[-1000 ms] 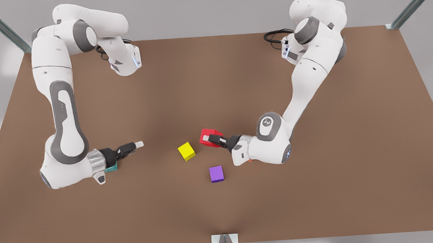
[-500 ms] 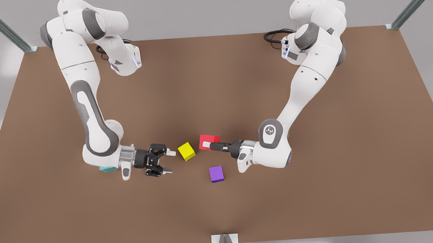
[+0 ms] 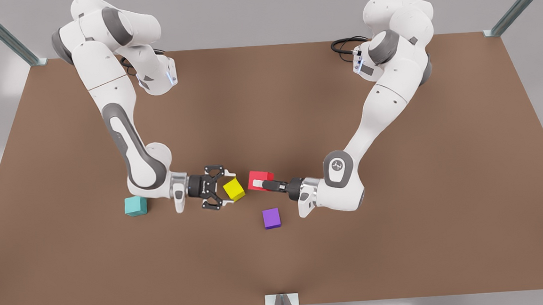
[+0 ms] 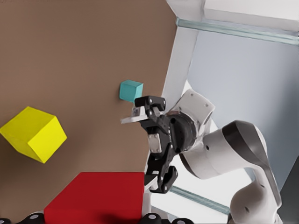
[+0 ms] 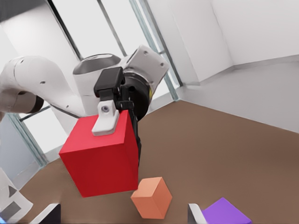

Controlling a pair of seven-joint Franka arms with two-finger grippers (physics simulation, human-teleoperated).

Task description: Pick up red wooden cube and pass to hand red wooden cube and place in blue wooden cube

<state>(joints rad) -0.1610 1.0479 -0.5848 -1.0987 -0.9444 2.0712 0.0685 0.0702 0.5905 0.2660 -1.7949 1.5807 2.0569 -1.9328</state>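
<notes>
Basically a handover about to start: left gripper (image 3: 260,184), on the arm at the front view's right, has its slim fingers closed on the red wooden cube (image 3: 259,175), held off the worktop (image 3: 399,239) near the middle. The hand (image 3: 226,188), i.e. the right gripper on the arm at the front view's left, faces it with its claw fingers spread wide and nothing in them. The blue wooden cube (image 3: 135,206) sits free on the worktop, well apart to the left behind the hand's wrist. Risks, as I judge them:

- The yellow cube (image 3: 234,189) lies right between the hand and the red cube in the front view. How high the hand is above it I can't tell, so a low approach could knock it away.
- The left fingers already cover two faces of the red cube, so the claw has to close on the free faces or the fingers will clash.
- If the left gripper lets go before the claw has a firm hold, the cube drops and may land on or beside the yellow cube or the purple cube (image 3: 271,218).
- An off-centre pinch could twist the cube out.

An orange cube (image 5: 151,198) lies on the worktop below the left gripper's wrist, not in play. Versus a second ago, the hand has come from over the blue cube, which it half hid, toward the centre, and that cube is now fully uncovered. Its claw has turned to show both fingers spread. The red cube has edged slightly left toward it. The yellow and purple cubes are unmoved.
</notes>
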